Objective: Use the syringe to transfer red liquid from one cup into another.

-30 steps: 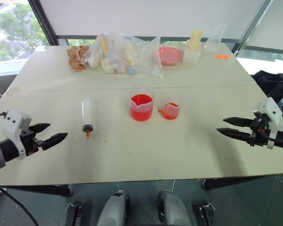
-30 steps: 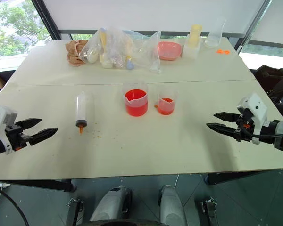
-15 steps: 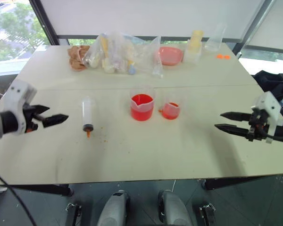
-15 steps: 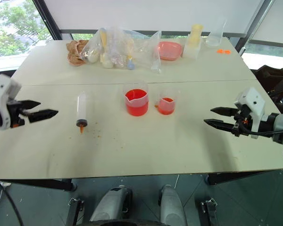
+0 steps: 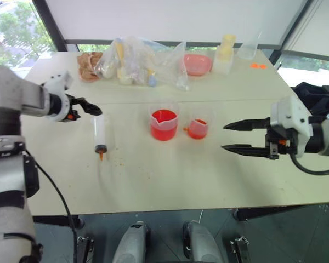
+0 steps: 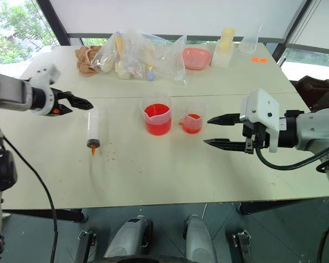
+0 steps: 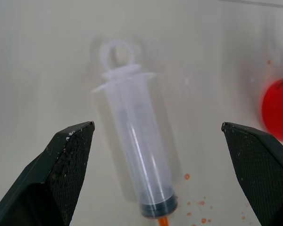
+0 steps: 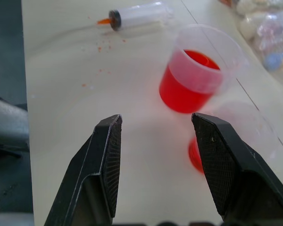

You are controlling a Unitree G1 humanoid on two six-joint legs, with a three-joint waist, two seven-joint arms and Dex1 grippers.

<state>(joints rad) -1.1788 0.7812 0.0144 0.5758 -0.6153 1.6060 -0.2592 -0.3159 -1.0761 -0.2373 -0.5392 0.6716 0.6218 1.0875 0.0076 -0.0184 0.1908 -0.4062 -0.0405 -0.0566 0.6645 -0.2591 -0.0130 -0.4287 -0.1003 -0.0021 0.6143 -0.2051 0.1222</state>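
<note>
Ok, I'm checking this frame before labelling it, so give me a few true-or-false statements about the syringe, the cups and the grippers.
1. The syringe lies flat on the table, held by nothing. True.
2. The left gripper is shut on the syringe. False: it is open, above the syringe's plunger end.
3. The larger beaker holds more red liquid than the small cup. True.
4. The right gripper grips the small cup. False: it is open and empty, apart from both cups.
5. The syringe's orange tip points away from the robot. False: it points toward the robot.
</note>
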